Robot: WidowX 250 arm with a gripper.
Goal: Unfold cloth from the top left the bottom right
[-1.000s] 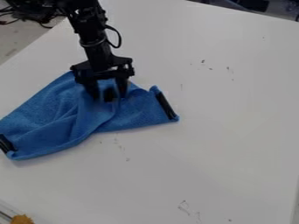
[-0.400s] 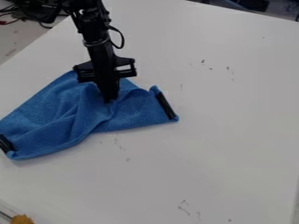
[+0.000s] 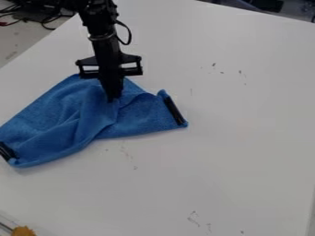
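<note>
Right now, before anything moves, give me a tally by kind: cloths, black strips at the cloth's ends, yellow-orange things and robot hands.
Blue cloth: 1
Black strips at its ends: 2
Yellow-orange thing, bottom left: 1
Robot hand: 1
Total: 5

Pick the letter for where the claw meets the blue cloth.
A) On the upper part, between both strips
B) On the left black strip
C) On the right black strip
A, since the claw is down on the blue cloth between the left black strip and the right black strip.
</note>
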